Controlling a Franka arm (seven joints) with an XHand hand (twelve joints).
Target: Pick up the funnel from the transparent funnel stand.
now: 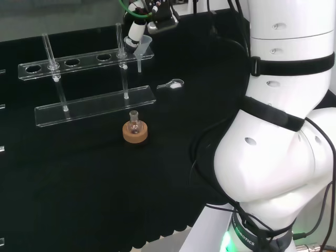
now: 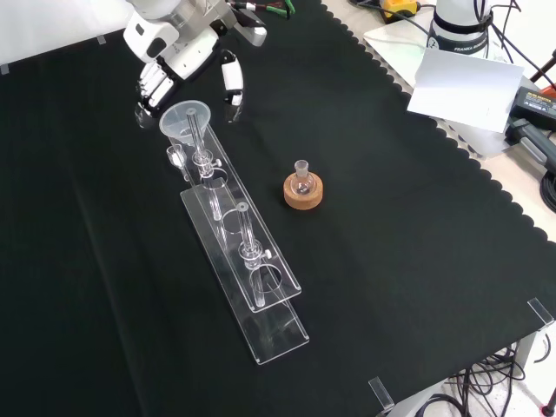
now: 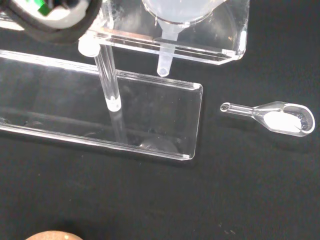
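A clear funnel [image 1: 142, 46] sits in the end hole of the transparent funnel stand [image 1: 79, 61], at the stand's right end in the head view. In the front view the funnel [image 2: 187, 122] is at the stand's far end [image 2: 261, 287]. My hand [image 2: 184, 50] hovers just beyond and above it, fingers [image 2: 155, 83] on one side and the thumb [image 2: 231, 82] on the other, relaxed and not closed round the funnel. From the head view the hand [image 1: 137, 25] reaches down to the funnel's rim. The wrist view looks down on the funnel's stem [image 3: 164, 62] over the stand's base plate [image 3: 150, 115].
A small flask on a cork ring [image 1: 135, 131] stands in front of the stand's base [image 1: 94, 107]; in the front view this flask [image 2: 302, 188] is right of the stand. A clear scoop with white powder [image 3: 280, 118] lies on the cloth near the stand's end [image 1: 172, 83].
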